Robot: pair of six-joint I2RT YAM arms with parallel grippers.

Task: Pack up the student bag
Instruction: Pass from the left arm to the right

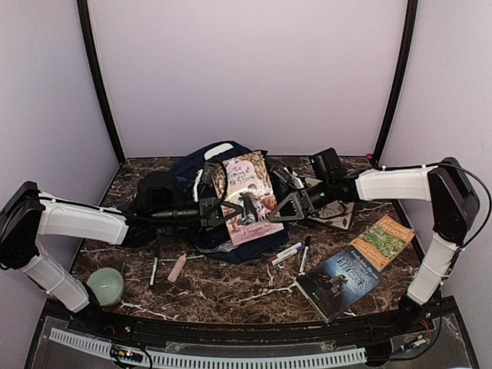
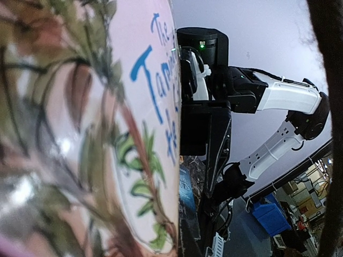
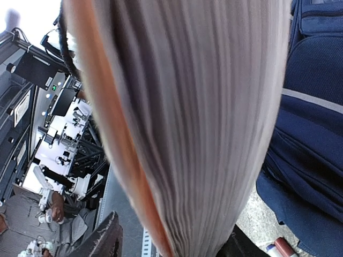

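Left gripper is closed on the left edge of the pink book, which hangs over the student bag. The right gripper is at the opposite edge with the page block between its jaws, but it does not press on the pages yet, it only stands around them. The bag lies on the dark marbled table, in the middle and toward the back, directly under the book and between the two arms. I judge it will handle as a soft, limp thing: the fabric is slumped and folded, so its mouth will not stay open alone, and it may drag along if I pull one corner. It is probably not fragile, but the cloth may slide on the smooth stone. The best hold, in my opinion, is the rim of the opening or a zipper pull, though the book hides these from me now; the flat panels give nothing to pinch. By look it is navy blue, the biggest thing on the table, with a pale stripe across one panel and a white patch near its far end.
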